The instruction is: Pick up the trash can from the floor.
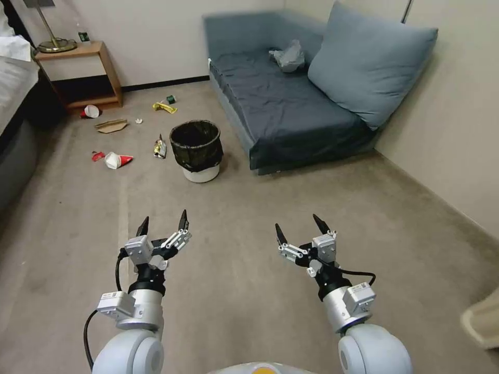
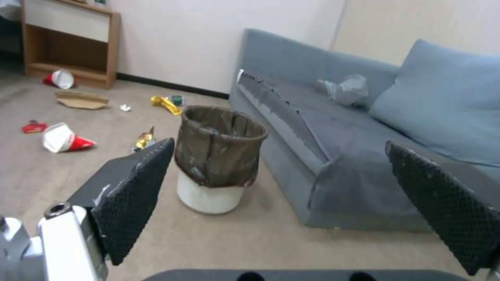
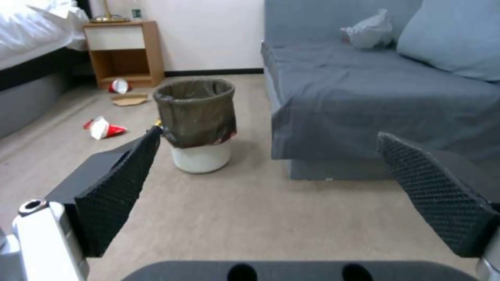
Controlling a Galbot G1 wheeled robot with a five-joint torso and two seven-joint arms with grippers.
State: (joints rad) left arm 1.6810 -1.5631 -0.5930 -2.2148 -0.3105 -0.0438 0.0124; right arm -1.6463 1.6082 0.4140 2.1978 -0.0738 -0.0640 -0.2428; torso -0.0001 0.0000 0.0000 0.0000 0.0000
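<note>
Ahead of me on the floor point(image 1: 291, 259) stands the trash can point(image 1: 197, 150), upright, its white base showing below the black bag folded over its rim. It sits just beside the near corner of the grey-blue sofa point(image 1: 280, 109), apart from it, with bare carpet between it and my arms.

My left fingers point(image 1: 162, 226) are spread wide apart and hold nothing; they hang over the carpet, well short of the can and a little to its left. From my left wrist the can point(image 2: 216, 156) shows between the two black pads point(image 2: 133, 191), far beyond them. My right fingers point(image 1: 301, 230) are likewise parted and empty, over the carpet to the right of the can and equally far back. From my right wrist the can point(image 3: 197, 117) stands past the nearer pad point(image 3: 117, 185), with the sofa's front edge point(image 3: 333, 128) to one side of it.

Litter lies scattered on the floor to the left of the can: a small wrapper point(image 1: 160, 148) close by it, a red-and-white paper cup point(image 1: 117, 160) farther off, a flat piece of cardboard point(image 1: 110, 125), a yellow wrapper point(image 1: 164, 107) and another cup point(image 1: 91, 111) at the foot of the wooden nightstand point(image 1: 88, 72). A crumpled grey bag point(image 1: 287, 57) rests on the sofa seat near a large cushion point(image 1: 369, 62).
</note>
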